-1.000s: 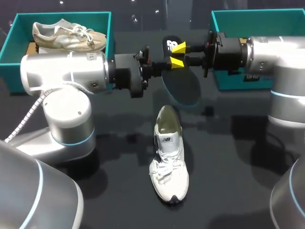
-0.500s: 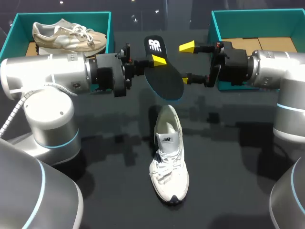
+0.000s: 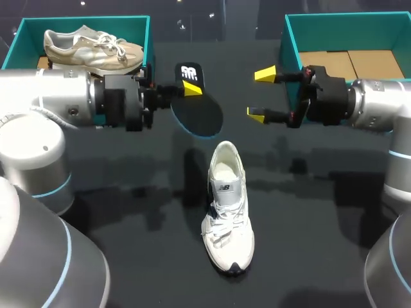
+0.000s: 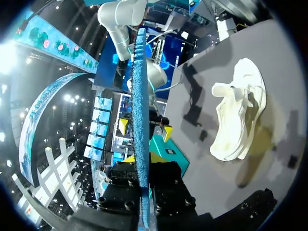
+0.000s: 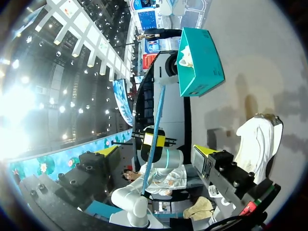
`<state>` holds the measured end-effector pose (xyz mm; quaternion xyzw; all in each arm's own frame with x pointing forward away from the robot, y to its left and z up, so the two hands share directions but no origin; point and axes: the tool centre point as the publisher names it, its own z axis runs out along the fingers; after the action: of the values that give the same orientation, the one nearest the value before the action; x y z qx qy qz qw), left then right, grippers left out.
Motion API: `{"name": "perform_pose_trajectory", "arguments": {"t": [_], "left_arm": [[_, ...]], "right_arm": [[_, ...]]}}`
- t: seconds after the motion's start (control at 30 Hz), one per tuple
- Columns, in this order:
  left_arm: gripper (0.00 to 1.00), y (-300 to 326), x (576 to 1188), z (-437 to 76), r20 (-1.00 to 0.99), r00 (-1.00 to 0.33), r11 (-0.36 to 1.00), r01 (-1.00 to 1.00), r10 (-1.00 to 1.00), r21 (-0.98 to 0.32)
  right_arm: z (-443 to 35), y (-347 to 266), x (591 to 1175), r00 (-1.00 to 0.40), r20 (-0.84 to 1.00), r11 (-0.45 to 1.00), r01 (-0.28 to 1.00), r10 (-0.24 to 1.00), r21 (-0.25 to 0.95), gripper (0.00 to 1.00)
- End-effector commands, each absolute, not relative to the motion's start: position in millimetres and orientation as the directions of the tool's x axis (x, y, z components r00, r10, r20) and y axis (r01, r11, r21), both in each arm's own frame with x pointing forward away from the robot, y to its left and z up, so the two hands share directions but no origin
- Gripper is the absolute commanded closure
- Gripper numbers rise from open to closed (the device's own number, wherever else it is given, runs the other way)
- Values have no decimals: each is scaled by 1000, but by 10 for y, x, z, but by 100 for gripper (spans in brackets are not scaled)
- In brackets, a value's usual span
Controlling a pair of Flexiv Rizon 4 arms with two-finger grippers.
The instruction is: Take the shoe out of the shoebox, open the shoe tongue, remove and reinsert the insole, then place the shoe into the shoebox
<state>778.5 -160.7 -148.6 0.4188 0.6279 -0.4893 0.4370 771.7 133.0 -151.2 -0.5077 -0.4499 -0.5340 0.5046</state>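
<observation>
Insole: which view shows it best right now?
Head view: the insole shows its broad dark face, clamped in the left gripper. Both wrist views see it only edge-on: a blue strip running out from between the fingers in the left one, a thin blue line in the right.

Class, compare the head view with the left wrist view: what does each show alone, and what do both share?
Head view only: the beige shoe in the left shoebox, and the black face of the insole. Left wrist view only: that insole edge-on, a thin blue strip. Both: the white shoe and the open right gripper.
</observation>
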Motion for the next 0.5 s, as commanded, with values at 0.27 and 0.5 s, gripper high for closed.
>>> {"name": "perform_pose_trajectory", "arguments": {"t": [0.27,0.5], "left_arm": [[100,-1346,7564,-1344,-666,-714,219,700,214,-680],[100,-1366,7565,-1346,-466,-859,275,511,215,-815]], "right_arm": [[-1505,1238,7596,22,998,-101,994,-59,-28,0],[-1505,1238,7596,22,998,-101,994,-59,-28,0]]}}
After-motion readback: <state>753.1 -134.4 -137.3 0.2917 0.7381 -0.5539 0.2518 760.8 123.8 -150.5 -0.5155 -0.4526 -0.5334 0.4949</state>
